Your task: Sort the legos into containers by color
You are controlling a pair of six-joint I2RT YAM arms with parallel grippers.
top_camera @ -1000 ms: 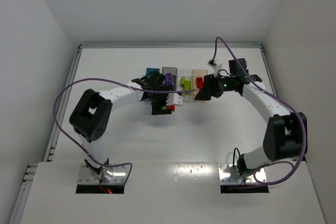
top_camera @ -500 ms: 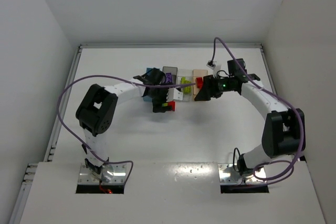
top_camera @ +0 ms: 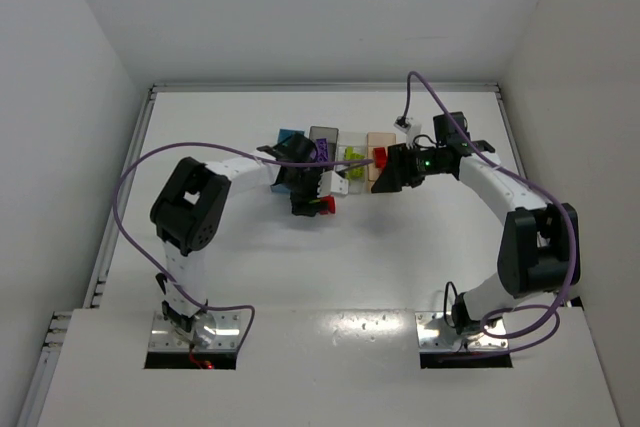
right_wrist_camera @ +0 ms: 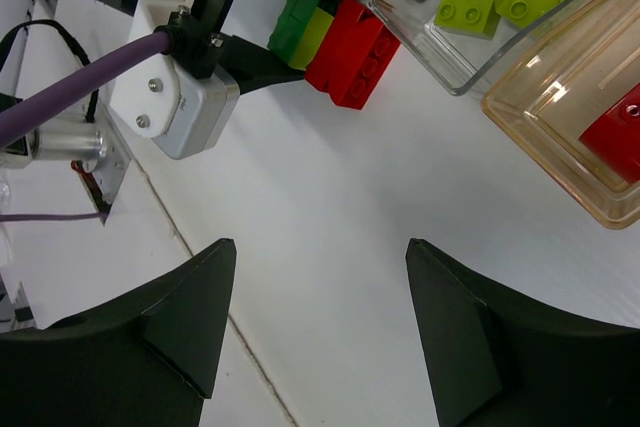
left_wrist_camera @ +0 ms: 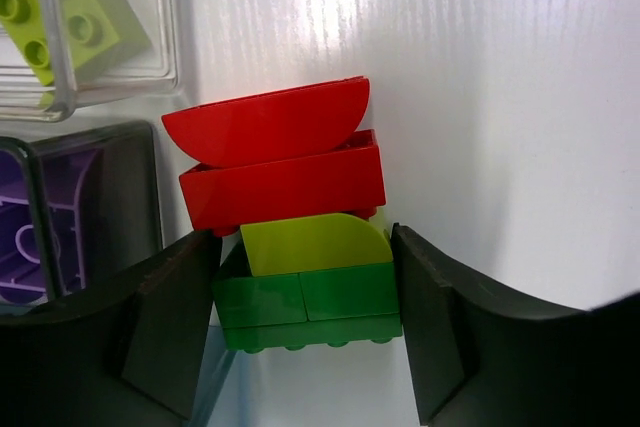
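My left gripper point(left_wrist_camera: 305, 297) is shut on a green lego point(left_wrist_camera: 310, 307) that is stuck to a yellow-green lego point(left_wrist_camera: 315, 245) and two red legos point(left_wrist_camera: 280, 167). In the top view it point(top_camera: 312, 205) holds this stack just in front of the dark grey bin. The blue point(top_camera: 290, 135), dark grey point(top_camera: 322, 135), clear and tan point(top_camera: 380, 139) bins stand in a row. The dark grey bin point(left_wrist_camera: 130, 187) holds a purple lego point(left_wrist_camera: 40, 232). The clear bin point(left_wrist_camera: 100, 92) holds yellow-green legos point(left_wrist_camera: 60, 17). The tan bin point(right_wrist_camera: 560, 147) holds a red lego point(right_wrist_camera: 615, 132). My right gripper point(right_wrist_camera: 320, 244) is open and empty near the tan bin.
The right wrist view shows the stack point(right_wrist_camera: 350, 42) and the left gripper's white body point(right_wrist_camera: 180, 87) close to the clear bin's corner point(right_wrist_camera: 440, 72). A purple cable point(top_camera: 200, 155) arcs over the left arm. White walls enclose the table.
My left arm has swung its elbow right and its gripper has moved down and closed on the stack. The right gripper has stayed in place.
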